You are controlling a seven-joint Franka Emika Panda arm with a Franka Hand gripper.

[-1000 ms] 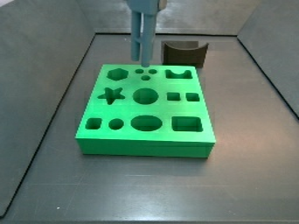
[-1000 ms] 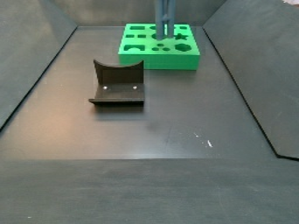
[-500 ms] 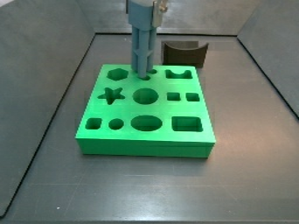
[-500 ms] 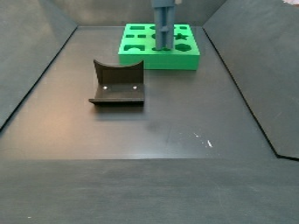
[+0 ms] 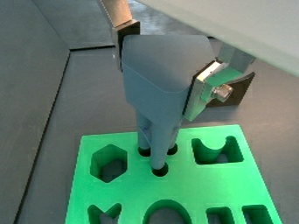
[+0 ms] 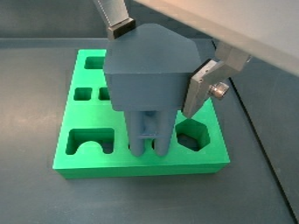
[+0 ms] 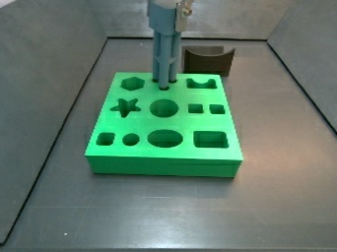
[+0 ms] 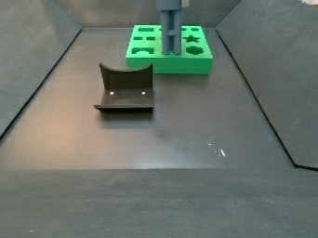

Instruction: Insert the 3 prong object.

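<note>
Near on the worktop (image 8: 162, 139) stands the dark curved block (image 8: 125, 89). Farther back, the pincer (image 5: 163, 66) pinches the 3 prong object (image 7: 165, 54) upright, prong tips entering the small holes of the green block (image 7: 165, 148) so they slide in straight.

The 3 prong object (image 5: 159, 96) is a slim blue-grey piece. It has a wider body on top and thin straight parallel prongs below. It stands upright between the silver fingers (image 5: 211, 83) of my gripper (image 6: 158, 66), over the far part of the green block (image 7: 165, 123). In both wrist views the prong tips (image 6: 143, 147) are at the small round holes of the block, near the hexagon hole (image 5: 110, 163). In both side views the piece (image 7: 164, 49) rises straight from the block top (image 8: 170, 30).
</note>
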